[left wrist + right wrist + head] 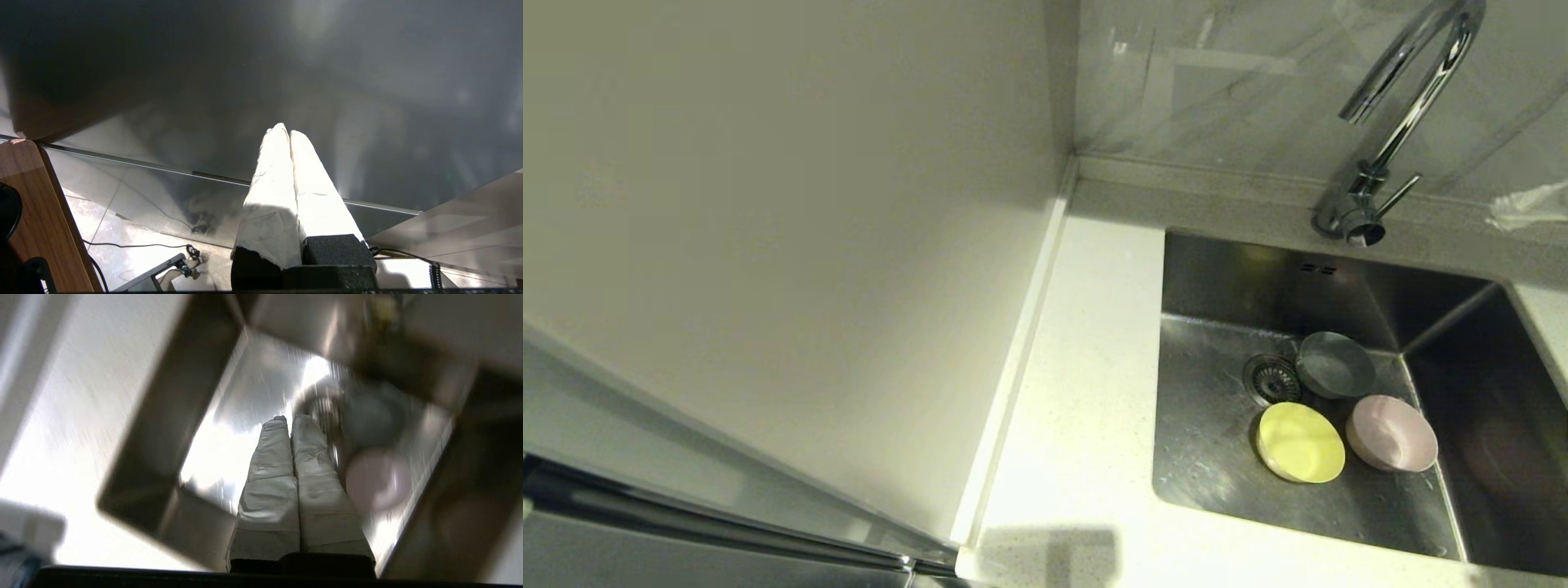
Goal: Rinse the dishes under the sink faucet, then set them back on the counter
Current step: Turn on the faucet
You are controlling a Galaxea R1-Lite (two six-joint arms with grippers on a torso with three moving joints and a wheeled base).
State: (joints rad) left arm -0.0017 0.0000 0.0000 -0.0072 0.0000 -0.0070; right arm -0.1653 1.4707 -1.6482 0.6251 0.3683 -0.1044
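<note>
Three dishes lie in the steel sink point(1209, 457): a pale blue bowl point(1334, 364) beside the drain point(1272, 379), a yellow bowl point(1300, 442) in front of it, and a pink bowl point(1392, 433) to the right. The chrome faucet point(1401, 122) stands behind the basin, its spout high over the sink. The white counter point(1086, 392) runs along the sink's left. Only my right gripper's fingertips show in the head view. My right gripper point(289, 418) is shut and empty, hanging above the sink; the blue bowl point(369, 416) and pink bowl point(378, 479) lie blurred beyond it. My left gripper point(285, 130) is shut and empty, low beside a cabinet.
A plain white panel point(768, 204) rises along the counter's left, behind a raised edge strip point(1013, 367). Grey marbled wall tiles point(1217, 73) back the sink. Below the left gripper lie the floor with cables point(135, 245) and a wooden panel point(36, 212).
</note>
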